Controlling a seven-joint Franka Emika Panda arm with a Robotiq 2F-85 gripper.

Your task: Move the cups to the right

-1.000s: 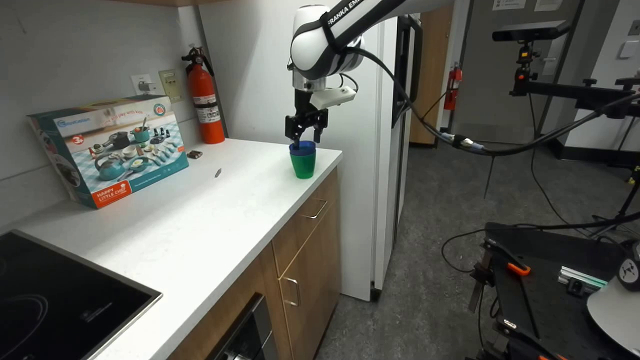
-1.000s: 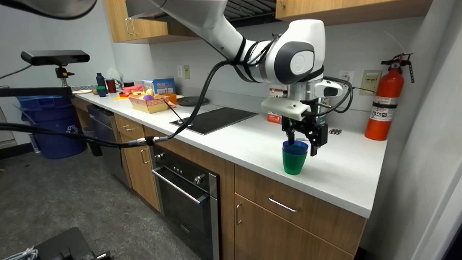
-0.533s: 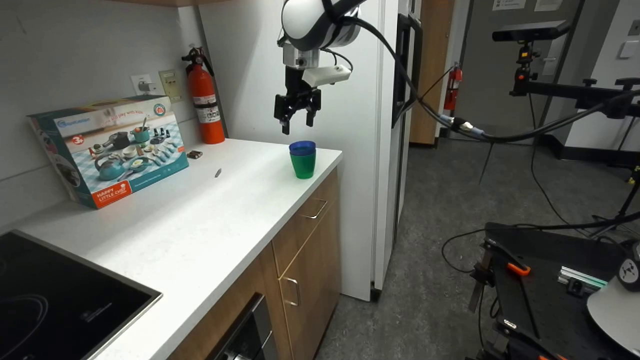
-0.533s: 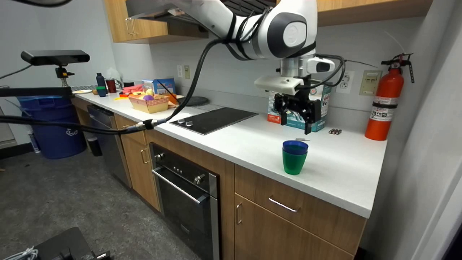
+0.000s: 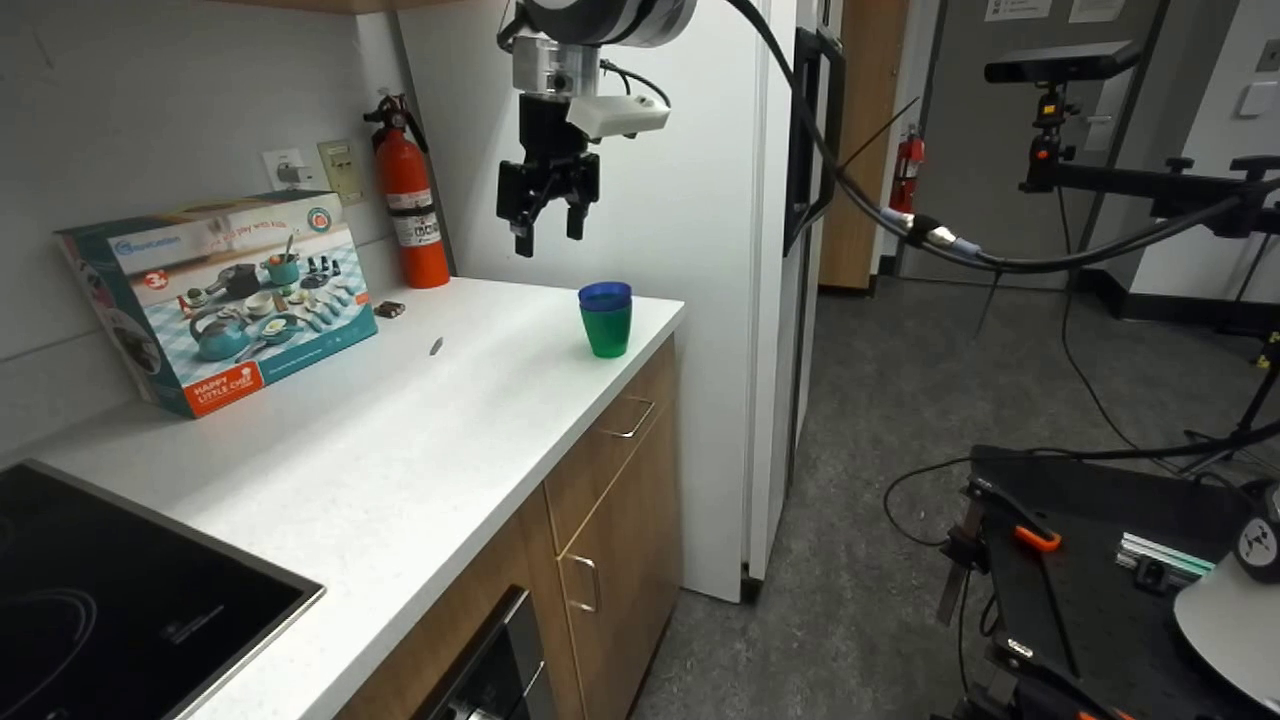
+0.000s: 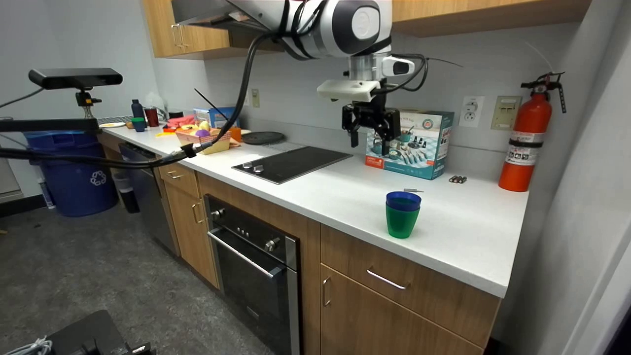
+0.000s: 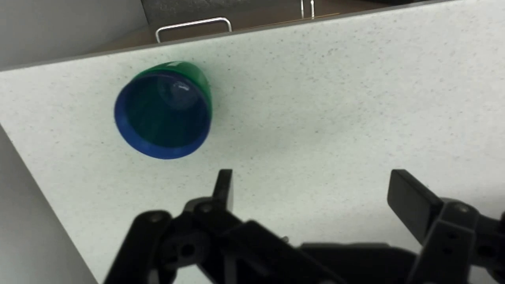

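A blue cup (image 5: 605,294) sits nested in a green cup (image 5: 607,331), upright on the white counter near its front edge and the fridge end. Both exterior views show the blue cup (image 6: 403,200) and the green cup (image 6: 401,223). In the wrist view the blue cup (image 7: 133,132) opens toward the camera at upper left, with a strip of the green cup (image 7: 194,75) behind it. My gripper (image 5: 550,238) is open and empty, above the counter and apart from the cups. It also shows in the other exterior picture (image 6: 370,146) and the wrist view (image 7: 311,173).
A toy box (image 6: 409,143) and a red fire extinguisher (image 6: 525,143) stand at the wall. Small batteries (image 6: 457,179) and a thin grey object (image 6: 413,190) lie on the counter. A black cooktop (image 6: 293,164) and a food basket (image 6: 203,143) are farther along.
My gripper has come up out of the cups and moved away, toward the toy box and cooktop side. The nested cups have stayed in place.
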